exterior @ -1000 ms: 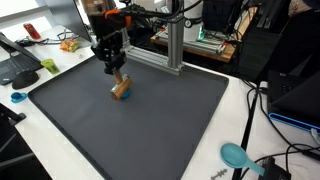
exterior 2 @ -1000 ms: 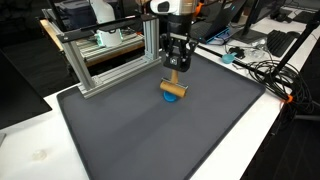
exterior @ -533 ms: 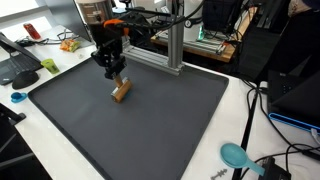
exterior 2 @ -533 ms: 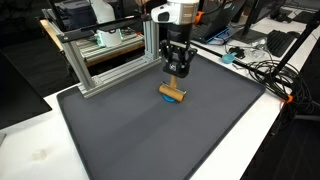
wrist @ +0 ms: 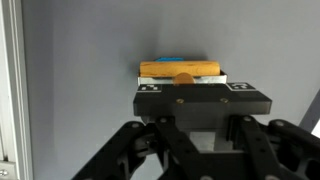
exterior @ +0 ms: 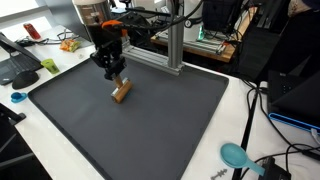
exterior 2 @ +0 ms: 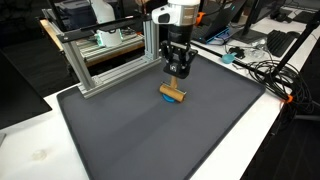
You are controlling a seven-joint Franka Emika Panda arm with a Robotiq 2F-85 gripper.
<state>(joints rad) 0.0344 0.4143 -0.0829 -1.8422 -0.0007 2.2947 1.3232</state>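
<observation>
Around the wooden roller [exterior 2: 173,94] the dark mat [exterior 2: 150,140] on the bench gives open passage in front and to both sides. Just behind the roller an aluminium frame [exterior 2: 120,70] bars the way, and cables [exterior 2: 265,72] crowd the bench beyond the mat's edge.

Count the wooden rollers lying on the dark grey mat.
0. The wooden roller, with a separate blue piece beneath it, is held in the gripper above the grey mat. No other shows, though the gripper could hide something small.

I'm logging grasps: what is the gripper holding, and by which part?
The wooden roller, by its handle: the gripper holds it above the dark mat, between the fingers.
</observation>
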